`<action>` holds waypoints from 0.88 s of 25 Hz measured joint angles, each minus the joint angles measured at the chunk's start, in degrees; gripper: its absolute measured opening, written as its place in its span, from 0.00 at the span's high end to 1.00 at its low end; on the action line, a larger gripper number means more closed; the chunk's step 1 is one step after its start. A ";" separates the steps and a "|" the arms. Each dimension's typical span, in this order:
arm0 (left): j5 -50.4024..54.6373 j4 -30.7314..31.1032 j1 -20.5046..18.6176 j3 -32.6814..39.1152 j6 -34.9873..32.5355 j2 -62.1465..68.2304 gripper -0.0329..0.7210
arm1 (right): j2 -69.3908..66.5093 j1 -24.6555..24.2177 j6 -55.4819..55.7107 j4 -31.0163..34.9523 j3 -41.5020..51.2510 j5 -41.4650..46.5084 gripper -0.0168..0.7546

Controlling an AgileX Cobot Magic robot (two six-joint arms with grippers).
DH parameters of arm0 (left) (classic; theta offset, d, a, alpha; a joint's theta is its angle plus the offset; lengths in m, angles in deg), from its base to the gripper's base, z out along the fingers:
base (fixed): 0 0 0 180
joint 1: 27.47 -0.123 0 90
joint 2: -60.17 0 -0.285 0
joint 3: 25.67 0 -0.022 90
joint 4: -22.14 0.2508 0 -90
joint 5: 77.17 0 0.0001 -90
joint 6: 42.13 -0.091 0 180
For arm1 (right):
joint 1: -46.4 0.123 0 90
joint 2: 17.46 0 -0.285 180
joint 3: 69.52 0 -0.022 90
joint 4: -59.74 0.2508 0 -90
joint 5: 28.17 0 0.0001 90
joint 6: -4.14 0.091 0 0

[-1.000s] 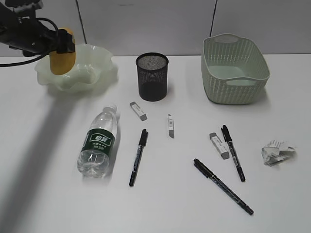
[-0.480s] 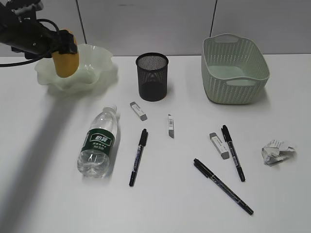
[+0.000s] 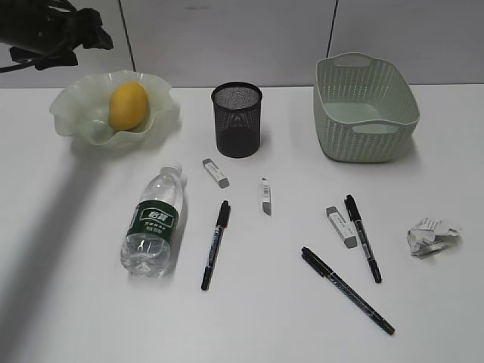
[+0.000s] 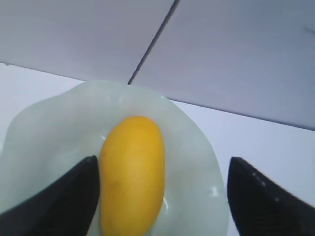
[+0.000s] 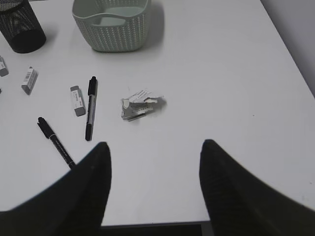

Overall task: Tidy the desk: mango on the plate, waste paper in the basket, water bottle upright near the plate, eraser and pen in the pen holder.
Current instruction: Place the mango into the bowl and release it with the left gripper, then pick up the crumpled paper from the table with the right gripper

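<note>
So the left wrist view showed the left gripper spread wide and empty, the mango between its fingers in the plate. Right gripper was open and empty too, waste paper ahead of it, basket beyond. Counted three pens, three erasers, one bottle, one holder.
</note>
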 joint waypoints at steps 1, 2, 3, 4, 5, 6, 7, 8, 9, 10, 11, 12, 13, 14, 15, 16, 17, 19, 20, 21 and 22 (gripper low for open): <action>1.14 0.06 -0.31 -0.62 0.00 0.00 0.14 | 0.00 0.00 0.00 0.00 0.00 0.00 0.38; 1.96 0.50 -0.44 -1.37 0.00 0.00 0.14 | 0.00 0.00 0.00 0.00 0.00 0.00 0.38; 3.07 1.06 -0.43 -2.08 0.00 0.00 0.15 | 0.00 0.00 0.00 0.00 0.00 0.00 0.38; 4.26 1.42 -0.43 -2.93 0.00 0.00 0.15 | 0.00 0.00 0.00 0.00 0.00 0.00 0.38; 5.60 1.55 -0.43 -3.83 0.00 -0.17 0.16 | 0.00 0.00 0.00 0.00 0.00 0.00 0.38; 6.74 1.67 -0.43 -4.73 0.00 -0.32 0.17 | 0.00 0.00 0.00 0.00 0.00 0.00 0.38; 8.23 1.97 -0.43 -5.56 0.00 -0.51 0.18 | 0.00 0.00 0.00 0.00 0.00 0.00 0.38; 9.59 2.72 -0.43 -6.55 0.00 -0.66 0.20 | 0.00 0.00 0.00 0.00 0.00 0.00 0.38; 11.11 3.96 -0.43 -7.41 0.00 -0.97 0.21 | 0.00 0.00 0.00 0.00 0.00 0.00 0.38; 12.43 5.68 -0.43 -8.07 0.00 -1.37 0.21 | 0.00 0.00 0.00 0.00 0.00 0.00 0.38; 14.19 7.39 -0.43 -8.96 0.20 -1.81 0.21 | 0.00 0.00 0.00 0.00 0.00 0.00 0.38; 15.91 9.94 -0.43 -9.93 0.97 -2.40 0.22 | 0.00 0.00 0.00 0.00 0.00 0.00 0.38; 17.46 13.18 -0.43 -10.84 2.34 -2.86 0.22 | 0.00 0.00 0.00 0.00 0.00 0.00 0.38; 19.45 16.63 -0.43 -11.66 3.77 -3.46 0.22 | 0.00 0.00 0.00 0.00 0.00 0.00 0.38; 21.78 19.62 -0.43 -12.60 5.23 -3.97 0.22 | 0.00 0.00 0.00 0.00 0.00 0.00 0.38; 24.28 23.30 -0.43 -13.63 6.49 -4.32 0.22 | 0.00 0.00 0.00 0.00 0.00 0.00 0.38; 26.68 26.82 -0.43 -14.73 8.06 -4.63 0.23 | 0.00 0.00 0.00 0.00 0.00 0.00 0.38; 33.17 32.52 -0.43 -17.00 11.07 -4.87 0.23 | 0.00 0.00 0.00 0.00 0.00 0.00 0.38; 35.88 35.17 -0.43 -18.09 12.65 -4.87 0.24 | 0.00 0.00 0.00 0.00 0.00 0.00 0.38; 39.08 37.54 -0.43 -18.92 13.97 -4.87 0.24 | 0.00 0.00 0.00 0.00 0.00 0.00 0.38; 41.97 39.20 -0.43 -19.79 15.08 -4.87 0.25 | 0.00 0.00 0.00 0.00 0.00 0.00 0.38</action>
